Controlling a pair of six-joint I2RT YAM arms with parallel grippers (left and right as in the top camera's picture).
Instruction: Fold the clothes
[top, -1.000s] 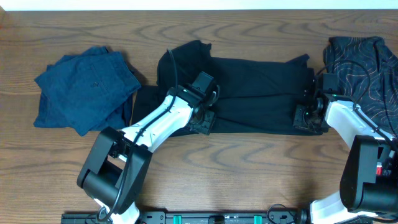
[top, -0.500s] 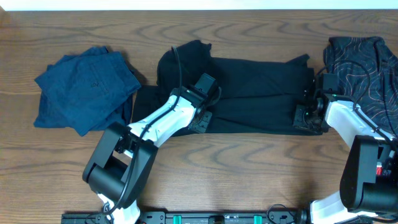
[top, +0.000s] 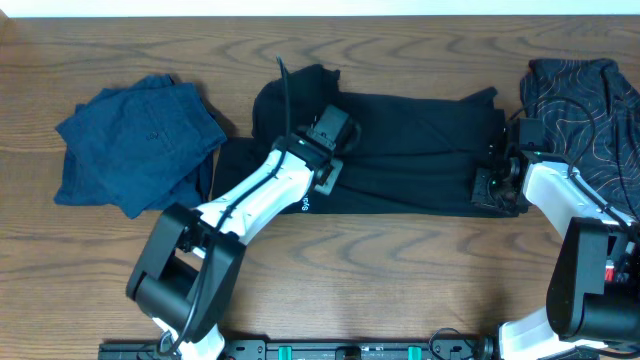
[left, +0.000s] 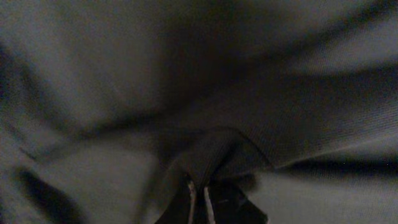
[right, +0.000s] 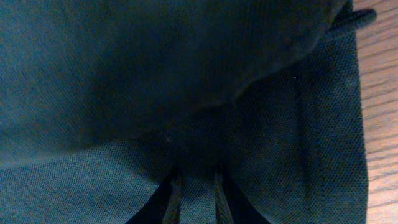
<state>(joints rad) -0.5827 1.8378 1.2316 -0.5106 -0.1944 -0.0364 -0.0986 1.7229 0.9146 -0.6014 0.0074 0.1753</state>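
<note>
A black garment (top: 420, 130) lies spread across the middle of the wooden table (top: 400, 260). My left gripper (top: 327, 176) is over its left-middle part. In the left wrist view the left gripper (left: 198, 200) is shut, pinching a raised fold of the dark fabric (left: 249, 93). My right gripper (top: 494, 190) sits at the garment's near right corner. In the right wrist view the right gripper (right: 196, 196) is part open over the cloth (right: 155, 81), with nothing held between its fingers (right: 175, 198).
A folded blue garment (top: 140, 140) lies at the left. A dark patterned garment (top: 585, 100) is bunched at the far right, just behind my right arm. Bare wood (right: 379, 93) shows beside the cloth's right edge.
The left gripper has shut on a fold in from the garment's near edge and shifted slightly toward the far side, pulling the fabric up. The right arm has stayed put.
</note>
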